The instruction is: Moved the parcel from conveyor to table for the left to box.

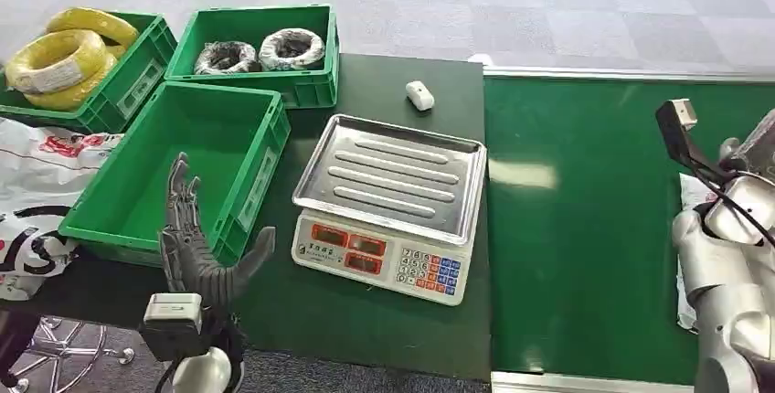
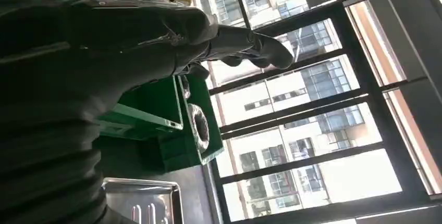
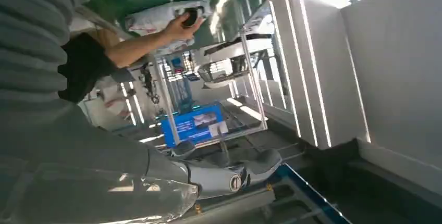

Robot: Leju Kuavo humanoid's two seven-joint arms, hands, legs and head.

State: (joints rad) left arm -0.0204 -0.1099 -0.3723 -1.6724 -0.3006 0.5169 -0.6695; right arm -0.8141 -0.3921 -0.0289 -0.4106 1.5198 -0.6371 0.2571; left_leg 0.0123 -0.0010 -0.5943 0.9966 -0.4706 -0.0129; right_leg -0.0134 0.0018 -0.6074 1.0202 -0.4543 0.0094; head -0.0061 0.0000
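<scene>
A white parcel lies on the green conveyor at the far right, mostly hidden behind my right arm. In the right wrist view a person's hand rests on the white parcel on the belt. My right hand is stretched out with nothing in it. My left hand is raised at the table's front edge, fingers spread and empty, just in front of the empty green box. Its fingers point away from the wrist.
A steel-topped scale stands mid-table between box and conveyor. Behind are a crate of yellow coils and a crate of black coils. A small white device lies behind the scale. White bags lie left of the table.
</scene>
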